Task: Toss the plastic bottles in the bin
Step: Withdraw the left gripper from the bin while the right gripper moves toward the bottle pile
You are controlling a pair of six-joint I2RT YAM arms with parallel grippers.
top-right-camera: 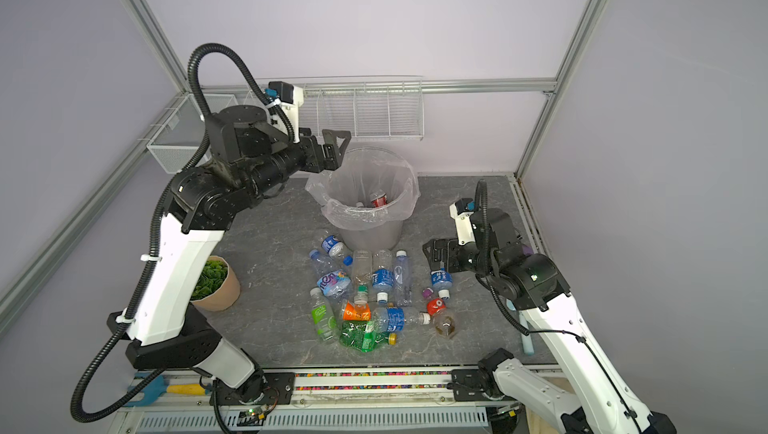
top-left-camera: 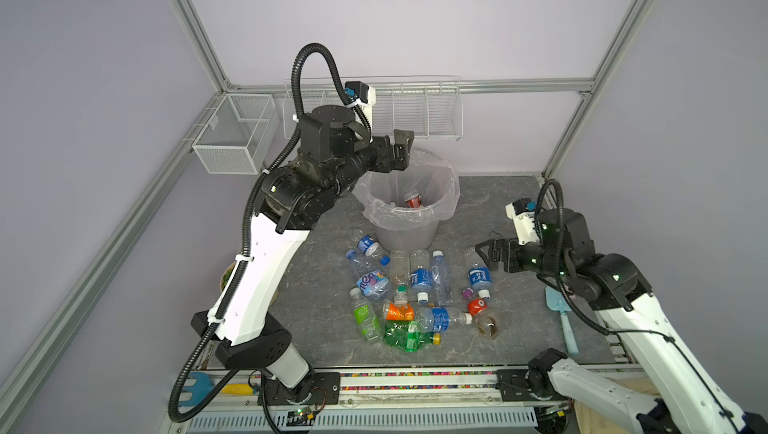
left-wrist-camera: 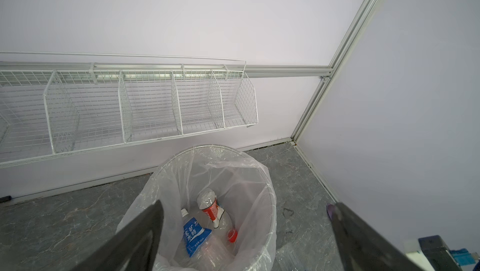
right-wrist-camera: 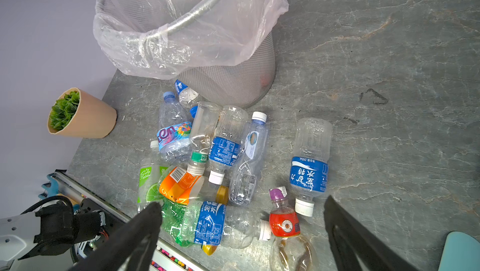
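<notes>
Crushed clear bottles (top-left-camera: 422,276), bag-lined grey bin (top-left-camera: 401,236)

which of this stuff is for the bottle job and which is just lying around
For the job:
bin
loose bottles on the table in front of it
binned bottles, at least two

Just lying about:
plant pot
wire baskets on the back wall
mesh basket on the side rail
blue scoop
blue fork
</notes>
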